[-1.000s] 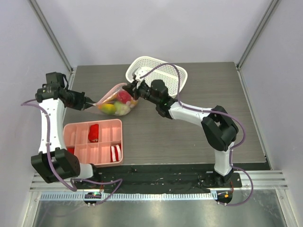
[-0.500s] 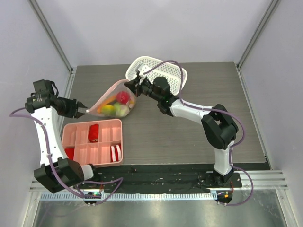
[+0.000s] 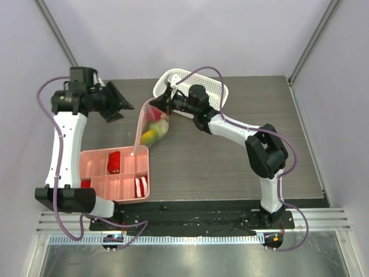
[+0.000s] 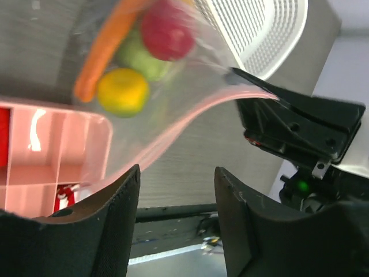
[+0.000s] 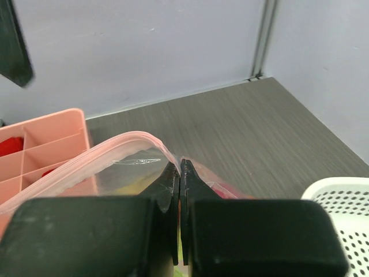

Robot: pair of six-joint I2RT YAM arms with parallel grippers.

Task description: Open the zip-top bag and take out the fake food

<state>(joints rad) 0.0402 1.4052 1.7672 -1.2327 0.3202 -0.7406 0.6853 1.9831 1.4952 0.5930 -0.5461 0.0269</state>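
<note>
The clear zip-top bag (image 3: 151,124) hangs from my right gripper (image 3: 157,105), which is shut on its pink zip rim (image 5: 130,144). The rim's free end trails down to the pink tray's far edge. The fake food sits in the bag's low end: a red fruit (image 4: 167,32), a green ball (image 4: 140,57), a yellow-orange fruit (image 4: 122,91) and a carrot (image 4: 104,52). My left gripper (image 3: 118,103) is open and empty, left of the bag and apart from it. In the left wrist view the open gripper (image 4: 177,173) sits below the bag (image 4: 190,86).
The white mesh basket (image 3: 204,92) stands at the back, right behind my right gripper. The pink divided tray (image 3: 98,184) with red and red-white pieces lies at the front left, under the bag's trailing rim.
My left gripper let go of the bag's left end, opened and swung back and away. The bag, stretched between both grippers before, now hangs from the right gripper alone.
</note>
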